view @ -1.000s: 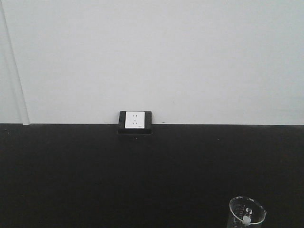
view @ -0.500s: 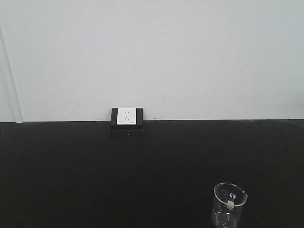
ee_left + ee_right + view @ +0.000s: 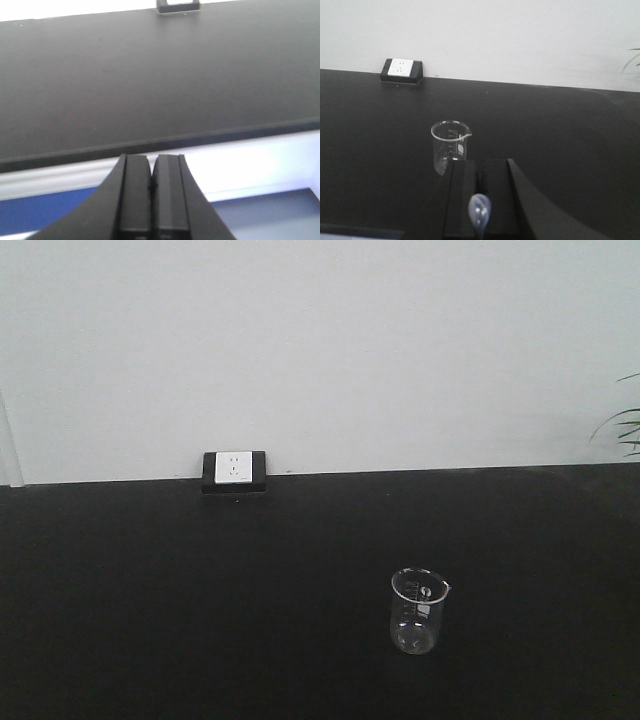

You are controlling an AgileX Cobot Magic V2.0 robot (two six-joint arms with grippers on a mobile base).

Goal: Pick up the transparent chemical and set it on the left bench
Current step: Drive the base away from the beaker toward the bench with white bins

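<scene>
In the right wrist view my right gripper (image 3: 480, 167) is shut on the transparent chemical (image 3: 479, 208). Its bluish-white bulb sticks out between the two black fingers near the bottom edge, and its slim stem is hidden. An empty clear glass beaker (image 3: 451, 145) stands just beyond the fingertips on the black worktop (image 3: 560, 130). The front view shows the same beaker (image 3: 418, 612) right of centre. My left gripper (image 3: 151, 162) is shut with nothing in it, hanging in front of the worktop's front edge (image 3: 165, 142). The left bench is in view.
A white socket in a black housing (image 3: 234, 469) sits where the worktop meets the white wall; it also shows as the socket (image 3: 401, 69) in the right wrist view. Green plant leaves (image 3: 625, 430) reach in at the far right. A blue cabinet front (image 3: 50, 210) lies under the worktop edge.
In the front view the beaker and socket have slid up and to the left, the beaker now showing whole. Plant leaves have come into view at the right edge.
</scene>
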